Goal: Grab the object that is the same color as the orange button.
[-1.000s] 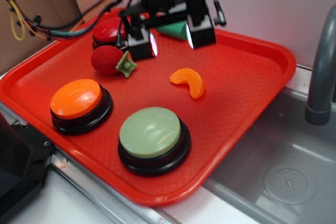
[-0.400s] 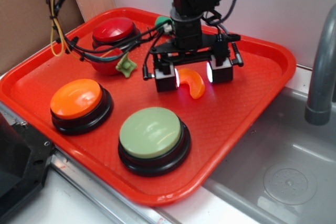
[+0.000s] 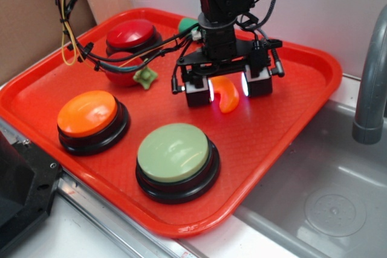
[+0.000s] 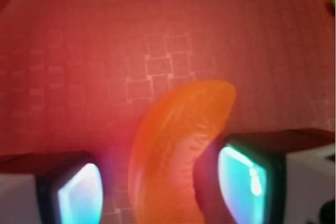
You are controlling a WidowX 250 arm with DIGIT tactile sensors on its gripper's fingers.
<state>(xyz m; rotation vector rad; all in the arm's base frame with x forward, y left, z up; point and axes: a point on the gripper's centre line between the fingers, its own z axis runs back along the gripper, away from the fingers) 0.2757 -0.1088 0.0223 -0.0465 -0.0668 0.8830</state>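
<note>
The object, a small glossy orange crescent segment (image 3: 228, 96), lies on the red tray (image 3: 290, 119) right of centre. My gripper (image 3: 228, 89) is lowered over it and open, one finger on each side. In the wrist view the segment (image 4: 178, 150) fills the space between the lit pads. The right pad (image 4: 241, 182) is close against it. A strip of tray shows between it and the left pad (image 4: 79, 192). The orange button (image 3: 87, 113), a glossy dome on a black base, sits at the tray's front left.
A pale-green button (image 3: 173, 152) stands at the tray's front. A red button (image 3: 130, 33) and a red strawberry with a green stem (image 3: 144, 77) are at the back left under cables. A green cone (image 3: 187, 24) peeks out behind the arm. A steel sink (image 3: 326, 203) and grey pipe (image 3: 369, 89) lie right.
The gripper moved down over the orange segment. In the last moment it shifted slightly right, still straddling the segment.
</note>
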